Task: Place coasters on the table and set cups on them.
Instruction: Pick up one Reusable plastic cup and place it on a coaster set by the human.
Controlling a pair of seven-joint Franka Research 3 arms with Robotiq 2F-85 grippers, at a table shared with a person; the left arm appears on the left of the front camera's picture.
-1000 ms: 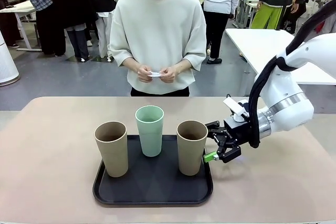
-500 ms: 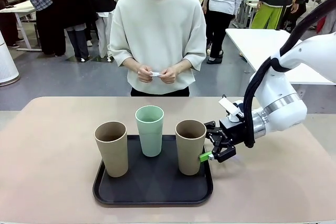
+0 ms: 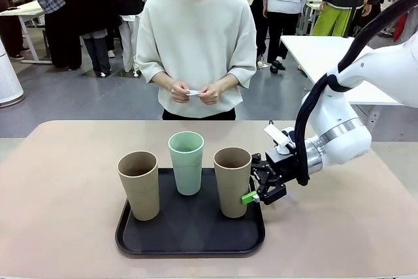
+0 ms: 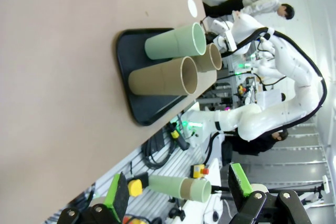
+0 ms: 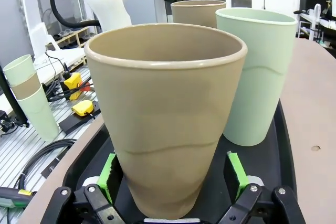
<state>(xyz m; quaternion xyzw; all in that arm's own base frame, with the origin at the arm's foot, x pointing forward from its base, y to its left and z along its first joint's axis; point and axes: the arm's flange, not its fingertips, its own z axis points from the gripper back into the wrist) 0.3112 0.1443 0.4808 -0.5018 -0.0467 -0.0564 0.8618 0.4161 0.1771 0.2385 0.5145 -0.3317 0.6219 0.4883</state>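
Cups all stand on the black tray [image 3: 189, 243] near the robot's edge of the table [image 3: 65, 181], and the right-hand tan cup [image 5: 165, 119] is where things have changed. Over the last second the right gripper [image 5: 172, 174] has slid in from the side, and its wide-open jaws now straddle that cup low down, a green pad on either flank, not closed on it. The cup has shifted slightly toward the mint cup [image 3: 186, 161], so a finger has probably nudged it. I read this as the start of lifting it off the tray. The left gripper [image 4: 178, 187] hangs open and empty, well aside. The other tan cup [image 3: 139, 184] has not moved. At the far side, the person's hands [image 3: 196, 91] hold a small white thing [image 3: 191, 92] as before, perhaps the coasters.
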